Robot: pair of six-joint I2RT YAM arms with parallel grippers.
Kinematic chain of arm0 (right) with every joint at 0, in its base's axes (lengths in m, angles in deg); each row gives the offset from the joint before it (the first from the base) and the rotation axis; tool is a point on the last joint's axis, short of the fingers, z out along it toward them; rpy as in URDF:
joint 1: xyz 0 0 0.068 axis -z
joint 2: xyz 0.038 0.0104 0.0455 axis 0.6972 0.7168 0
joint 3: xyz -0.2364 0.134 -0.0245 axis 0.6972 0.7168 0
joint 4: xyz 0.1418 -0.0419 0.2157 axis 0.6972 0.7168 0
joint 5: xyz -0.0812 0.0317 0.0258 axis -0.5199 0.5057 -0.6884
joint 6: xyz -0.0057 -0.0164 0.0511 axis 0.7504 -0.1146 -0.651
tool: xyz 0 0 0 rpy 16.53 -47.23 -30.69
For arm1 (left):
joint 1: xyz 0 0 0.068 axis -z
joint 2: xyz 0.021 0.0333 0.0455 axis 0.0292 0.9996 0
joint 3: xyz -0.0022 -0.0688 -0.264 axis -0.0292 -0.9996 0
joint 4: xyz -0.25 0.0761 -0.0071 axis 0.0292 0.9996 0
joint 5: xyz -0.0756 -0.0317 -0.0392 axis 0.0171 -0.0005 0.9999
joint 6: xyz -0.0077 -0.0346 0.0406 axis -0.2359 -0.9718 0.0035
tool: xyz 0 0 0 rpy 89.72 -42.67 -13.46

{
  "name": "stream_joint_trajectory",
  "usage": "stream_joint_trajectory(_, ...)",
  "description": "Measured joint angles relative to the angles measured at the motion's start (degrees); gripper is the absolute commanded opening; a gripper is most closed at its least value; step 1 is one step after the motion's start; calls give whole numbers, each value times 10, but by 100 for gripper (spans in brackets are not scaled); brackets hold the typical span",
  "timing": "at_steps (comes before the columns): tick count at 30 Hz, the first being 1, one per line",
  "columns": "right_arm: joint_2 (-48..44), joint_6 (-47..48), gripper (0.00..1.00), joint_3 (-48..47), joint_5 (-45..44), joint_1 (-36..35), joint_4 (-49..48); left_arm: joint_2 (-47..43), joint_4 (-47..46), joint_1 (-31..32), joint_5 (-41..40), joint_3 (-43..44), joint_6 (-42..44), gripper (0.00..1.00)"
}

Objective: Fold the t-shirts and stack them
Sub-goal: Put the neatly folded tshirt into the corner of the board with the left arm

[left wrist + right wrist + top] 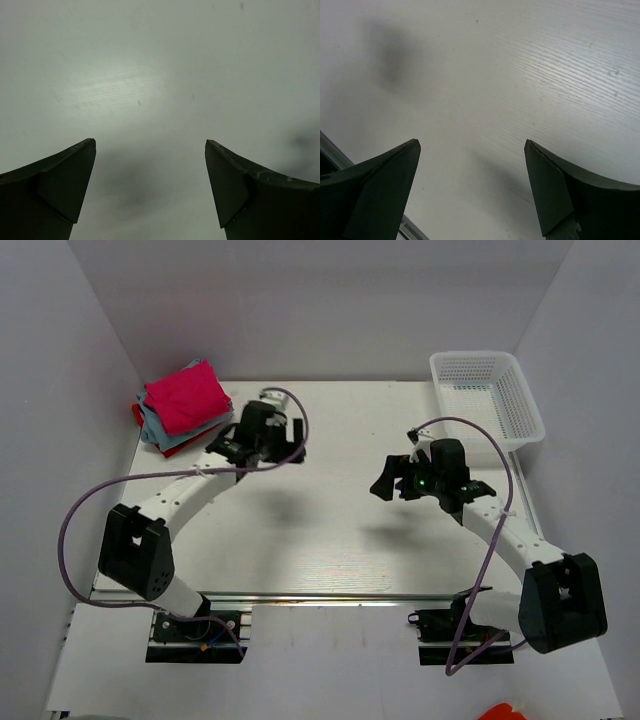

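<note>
White walls [330, 300] close in a white table [330, 540] on three sides, seen from the camera above and behind the two arms. In the far left corner lies a folded stack of three t-shirts: a pink shirt [185, 395] on top, a blue-grey shirt [160, 437] under it and a red shirt [137, 410] showing only as an edge on the left side. The left arm [190, 490] reaches up the table, and the left gripper [280, 425] hangs just beside the stack's right edge. It looks blurred here, and it does not touch the cloth. A white mesh basket [487, 395] stands in the far right corner. The right arm [500, 525] bends in from the right, its right gripper [383, 483] pointing left over the bare middle of the table, well apart from both the basket and the shirts.

From the left wrist, the left gripper [150, 142] is released, its two dark fingers [60, 185] spread wide with nothing between them. Only the pale table [150, 60] and a soft shadow lie below, with no shirt in this view.

From the right wrist, the right gripper [471, 142] is likewise released, its dark fingers [580, 195] wide apart and holding nothing. The table [520, 75] shows its fine grain beneath, and a metal strip [332, 152] runs along the lower left edge.
</note>
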Motion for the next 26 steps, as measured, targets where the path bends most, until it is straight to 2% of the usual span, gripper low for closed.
stream_joint_trajectory(3,-31,-8,90,35,-28,0,-7,-4,11,79,-37,-40,-19,100)
stream_joint_trajectory(6,-70,-17,90,73,-65,0,-13,-34,25,113,-70,-100,-41,100)
stream_joint_trajectory(12,-163,-33,90,153,-111,0,-69,-207,35,143,-136,-243,-82,100)
stream_joint_trajectory(16,-193,-42,90,182,-106,0,-106,-269,22,153,-166,-252,-95,100)
stream_joint_trajectory(26,-166,-57,90,186,-92,0,-134,-305,9,164,-185,-289,-100,100)
